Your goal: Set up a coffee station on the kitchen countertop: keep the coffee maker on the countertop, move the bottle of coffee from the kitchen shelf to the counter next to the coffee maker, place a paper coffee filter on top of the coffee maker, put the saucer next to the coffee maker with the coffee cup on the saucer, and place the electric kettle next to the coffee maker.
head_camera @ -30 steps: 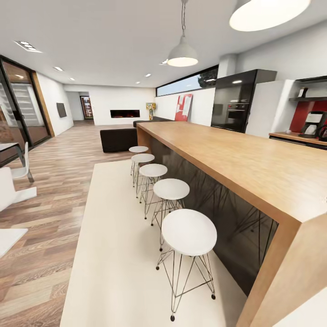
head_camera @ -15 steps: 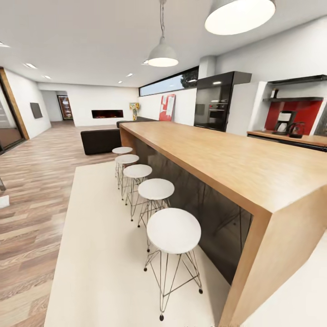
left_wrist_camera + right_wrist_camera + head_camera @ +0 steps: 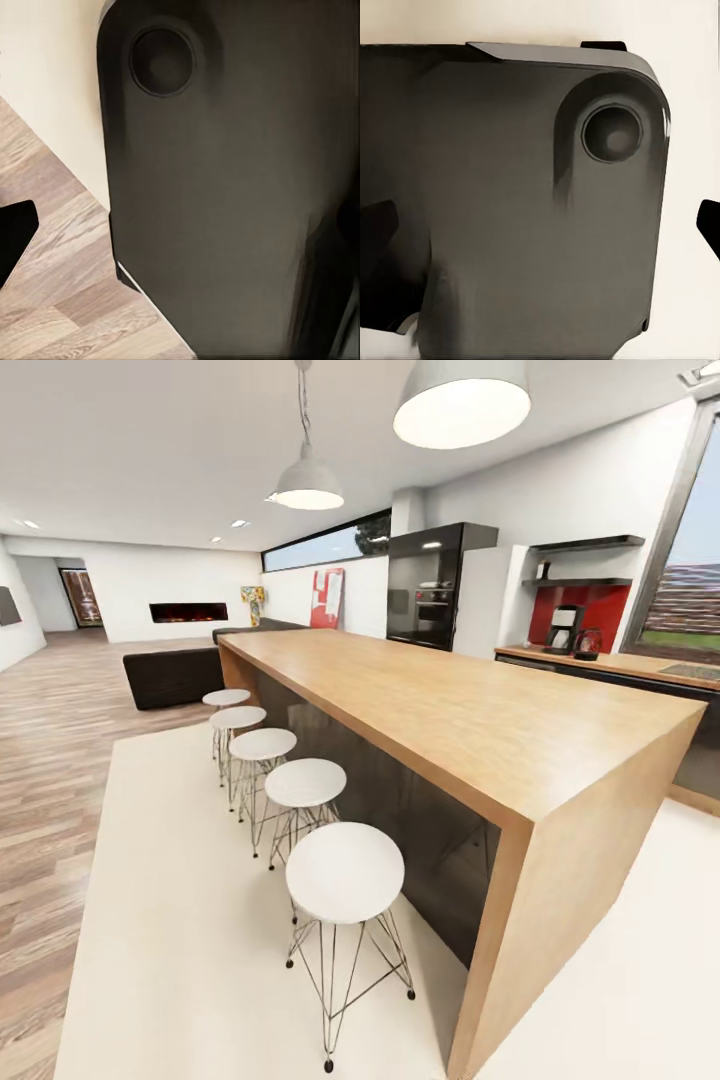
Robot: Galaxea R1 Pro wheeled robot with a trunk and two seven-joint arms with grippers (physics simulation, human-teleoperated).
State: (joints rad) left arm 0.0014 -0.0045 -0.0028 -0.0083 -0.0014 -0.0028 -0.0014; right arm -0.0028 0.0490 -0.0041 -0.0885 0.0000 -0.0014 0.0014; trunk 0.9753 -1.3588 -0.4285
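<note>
From my head camera I look across a long wooden island [image 3: 470,720] with five white stools [image 3: 344,872] lined along its near side on a pale rug [image 3: 180,920]. Beyond the island, well away from my jaws, the kitchen counter [image 3: 610,663] runs along the far wall. The coffee maker [image 3: 564,628] stands on it against a red backsplash, with the electric kettle [image 3: 588,644] just beside it. Above them, a small dark bottle [image 3: 543,570] sits on the shelf [image 3: 580,582]; too small to identify. Both wrist cameras face my own dark base panel [image 3: 225,187], over rug and wood floor [image 3: 52,285]. I cannot tell whether either pair of jaws is apart or together
</note>
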